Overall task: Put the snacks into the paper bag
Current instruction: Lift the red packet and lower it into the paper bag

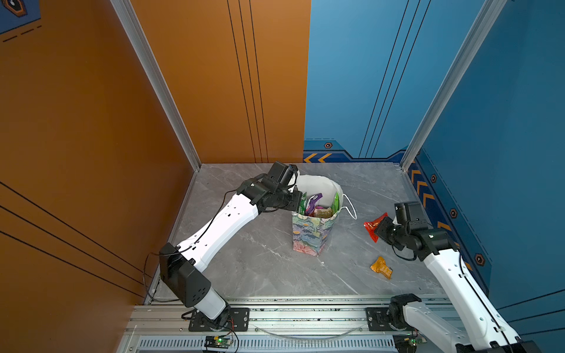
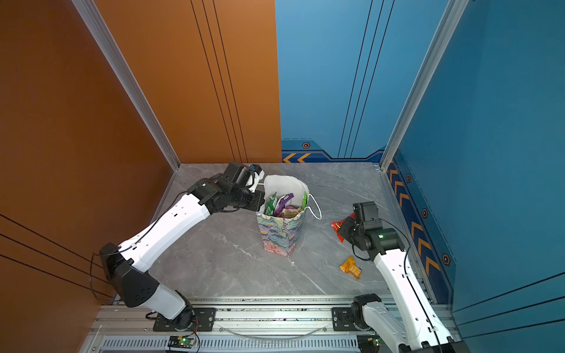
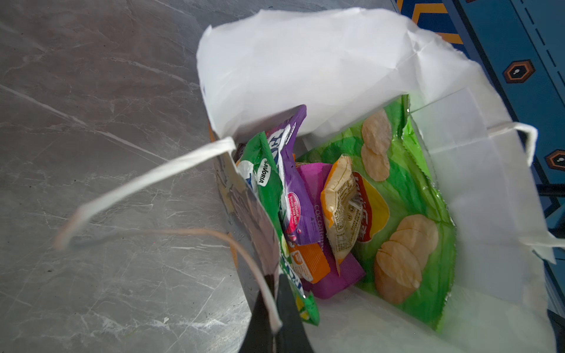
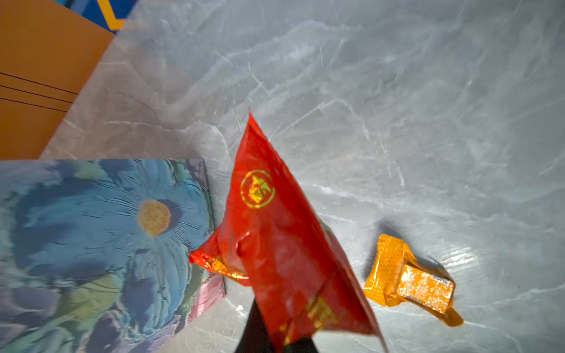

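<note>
1. The floral paper bag stands upright near the middle of the grey marbled worktop, its mouth open and its white lining showing in both top views.
2. Packed inside, in the left wrist view: a big green Lay's packet flat against one wall and a purple Fox's packet and green Fox's packet upright against the opposite wall. A small tan packet, an orange-labelled packet and a magenta packet sit between them.
3. The left fingers are clenched on the bag's rim at its left side, with a white cord handle looping out beside them.
4. The right fingers grasp a red packet by one end. It is held to the right of the bag and apart from it.
5. Between the two, a second cord handle droops outside the bag's right wall, while the far wall stands up tall behind the mouth.
6. A crumpled orange packet lies on the worktop nearer the front, well apart from the bag and near the right arm.
7. An orange wall panel and blue wall panels enclose the scene, and an aluminium rail carries both arm bases.
</note>
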You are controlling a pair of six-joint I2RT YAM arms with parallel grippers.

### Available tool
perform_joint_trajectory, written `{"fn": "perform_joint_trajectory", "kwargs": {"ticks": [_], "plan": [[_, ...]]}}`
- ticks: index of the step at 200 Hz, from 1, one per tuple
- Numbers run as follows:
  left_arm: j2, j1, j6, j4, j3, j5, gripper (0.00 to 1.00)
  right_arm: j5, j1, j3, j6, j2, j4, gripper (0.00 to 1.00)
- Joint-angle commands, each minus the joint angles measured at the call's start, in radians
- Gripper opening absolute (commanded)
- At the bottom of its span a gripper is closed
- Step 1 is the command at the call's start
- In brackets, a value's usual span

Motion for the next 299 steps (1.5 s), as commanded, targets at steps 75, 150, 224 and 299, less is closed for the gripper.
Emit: {"fn": "perform_joint_trajectory", "kwargs": {"ticks": [75,150,224,299], "plan": [[-0.015,-0.018,0.002,0.034,-0.005,-0.025,0.01,-0.027,0.089,0.512,-0.112,0.159,-0.001,0.00],[-0.025,-0.033,0.012,0.033,-0.005,-0.022,0.01,0.061,0.364,0.735,-0.165,0.353,-0.043,0.00],[-0.033,-0.056,0.029,0.034,-0.005,-0.042,0.01,0.022,0.488,0.883,-0.224,0.545,-0.160,0.00],[-0.025,-0.066,0.034,0.034,-0.006,-0.053,0.01,0.015,0.536,0.924,-0.262,0.673,-0.251,0.01]]}}
